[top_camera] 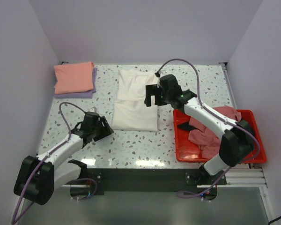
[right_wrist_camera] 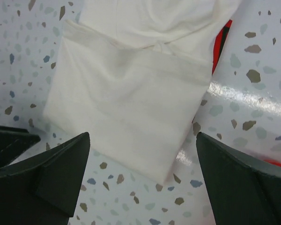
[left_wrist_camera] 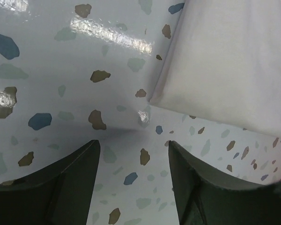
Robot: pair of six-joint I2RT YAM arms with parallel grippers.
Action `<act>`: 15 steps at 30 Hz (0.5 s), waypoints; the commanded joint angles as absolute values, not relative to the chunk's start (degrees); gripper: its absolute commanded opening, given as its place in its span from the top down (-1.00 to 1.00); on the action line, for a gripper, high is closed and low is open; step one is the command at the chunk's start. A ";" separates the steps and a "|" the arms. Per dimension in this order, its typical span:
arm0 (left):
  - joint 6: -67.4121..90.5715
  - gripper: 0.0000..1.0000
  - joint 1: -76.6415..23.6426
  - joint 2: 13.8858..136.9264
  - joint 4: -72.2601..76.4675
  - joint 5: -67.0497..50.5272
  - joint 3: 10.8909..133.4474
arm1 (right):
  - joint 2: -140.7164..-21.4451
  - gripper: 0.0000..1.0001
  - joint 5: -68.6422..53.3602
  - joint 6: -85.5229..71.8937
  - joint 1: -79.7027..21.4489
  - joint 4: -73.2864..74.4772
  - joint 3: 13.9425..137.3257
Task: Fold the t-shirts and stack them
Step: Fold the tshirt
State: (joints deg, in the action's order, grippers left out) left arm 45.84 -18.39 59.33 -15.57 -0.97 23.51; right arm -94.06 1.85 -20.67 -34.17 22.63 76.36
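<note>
- Top external view, far left of the cream shirt (top_camera: 135, 105): a folded pink shirt (top_camera: 74, 77) lies on a lavender shirt (top_camera: 86, 93). That is the stack so far.
- Just left of the cream shirt's near-left corner, the left gripper (top_camera: 102, 129) sits low over the table (top_camera: 140, 147). Its arm is stretched forward from the base and angled toward that corner.
- In the left wrist view its fingers stand apart with only speckled tabletop between them. The shirt corner is just ahead and to one side, and the fingers are not touching it.
- The cream shirt lies at the middle as a narrow strip running away from the arms, with a crease across its middle. I judge it to be the shirt in hand, partly folded.
- Next, the near corners probably need pinching through all layers, and both sides should then be lifted evenly so the strip doubles over square.
- Above the cream shirt's right edge, near the crease, the right gripper (top_camera: 152, 96) hangs from a high, bent arm, pointing down. It is spread wide, holds nothing and is clear of the cloth.
- Right of the cream shirt, a red tray (top_camera: 255, 140) holds rumpled dusty-rose shirts (top_camera: 206, 133) and something black (top_camera: 183, 126), not yet folded.
</note>
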 commanded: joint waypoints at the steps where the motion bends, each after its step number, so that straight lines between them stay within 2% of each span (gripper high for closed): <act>1: 44.39 -0.28 -18.02 63.62 -8.88 -0.79 26.98 | -86.68 -0.98 0.18 -25.40 -34.45 17.75 67.78; 5: 43.51 -0.18 -18.02 67.84 -5.38 -1.76 28.65 | -79.73 -0.98 0.09 -27.15 -34.37 18.11 59.35; 10: 42.45 0.05 -18.02 72.85 -2.38 -2.20 29.79 | -72.52 -0.98 0.09 -27.60 -34.45 20.12 54.33; 15: 41.49 0.52 -18.02 78.30 2.46 -6.23 29.71 | -69.44 -0.98 0.09 -28.74 -34.45 22.67 52.56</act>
State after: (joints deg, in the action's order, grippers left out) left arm 43.42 -18.39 76.01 -2.79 -3.44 28.14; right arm -72.20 0.45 -27.03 -34.17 22.68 53.06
